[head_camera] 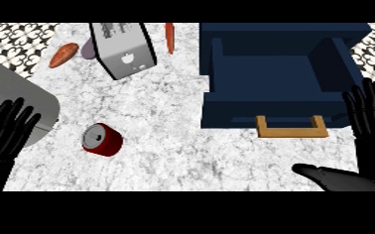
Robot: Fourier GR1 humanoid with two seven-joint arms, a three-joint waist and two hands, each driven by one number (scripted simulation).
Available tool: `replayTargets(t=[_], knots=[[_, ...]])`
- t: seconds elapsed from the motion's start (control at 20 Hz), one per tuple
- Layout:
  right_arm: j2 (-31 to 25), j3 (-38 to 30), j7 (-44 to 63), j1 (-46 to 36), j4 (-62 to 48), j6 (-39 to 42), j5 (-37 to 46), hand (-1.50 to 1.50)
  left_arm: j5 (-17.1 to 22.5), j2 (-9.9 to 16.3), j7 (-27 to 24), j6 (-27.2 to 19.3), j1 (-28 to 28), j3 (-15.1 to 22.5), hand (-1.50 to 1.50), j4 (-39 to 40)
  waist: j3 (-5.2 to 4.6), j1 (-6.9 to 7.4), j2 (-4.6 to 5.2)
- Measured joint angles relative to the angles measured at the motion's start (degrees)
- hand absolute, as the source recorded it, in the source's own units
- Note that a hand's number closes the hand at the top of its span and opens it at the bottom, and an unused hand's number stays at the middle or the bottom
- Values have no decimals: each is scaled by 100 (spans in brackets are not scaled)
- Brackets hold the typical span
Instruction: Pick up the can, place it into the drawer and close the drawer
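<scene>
While the red cylindrical metal can (102,139) lies untouched lower left on the marbled surface (183,148), the open navy drawer (282,74) seemingly waits empty; both hands, left (16,129) and right (360,111), spread wide.

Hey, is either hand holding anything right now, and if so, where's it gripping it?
Nothing is held. The left hand and right hand are both open, and the red can lies untouched on the counter.

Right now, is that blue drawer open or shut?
Open: the drawer is pulled out, its hollow inside visible from above, with nothing seen in it.
</scene>
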State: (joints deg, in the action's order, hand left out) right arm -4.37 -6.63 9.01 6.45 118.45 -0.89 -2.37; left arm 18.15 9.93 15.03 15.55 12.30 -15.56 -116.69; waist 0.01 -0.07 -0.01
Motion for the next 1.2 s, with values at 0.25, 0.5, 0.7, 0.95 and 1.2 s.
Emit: replayTargets(t=[0.25,0.5,0.7,0.95,1.2], knots=[[-56,-197,-30,62,76,134,-189,-150,-611,-269,-368,-3,-2,259,-150,419,-1,-1,-2],[-111,-358,-9,182,227,247,-285,-150,-1153,-498,-970,-13,43,421,-150,1033,-2,-4,-2],[-92,-397,51,348,481,322,-310,-150,-1522,-627,-1418,-107,65,502,-150,1500,-2,-6,-2],[-100,-543,24,408,500,435,-404,-150,-1706,-617,-2151,-153,-16,319,-150,2355,-3,-6,-3],[-95,-636,286,461,795,485,-494,-150,-1924,-694,-2666,-318,-134,313,-150,3074,-3,-7,-2]])
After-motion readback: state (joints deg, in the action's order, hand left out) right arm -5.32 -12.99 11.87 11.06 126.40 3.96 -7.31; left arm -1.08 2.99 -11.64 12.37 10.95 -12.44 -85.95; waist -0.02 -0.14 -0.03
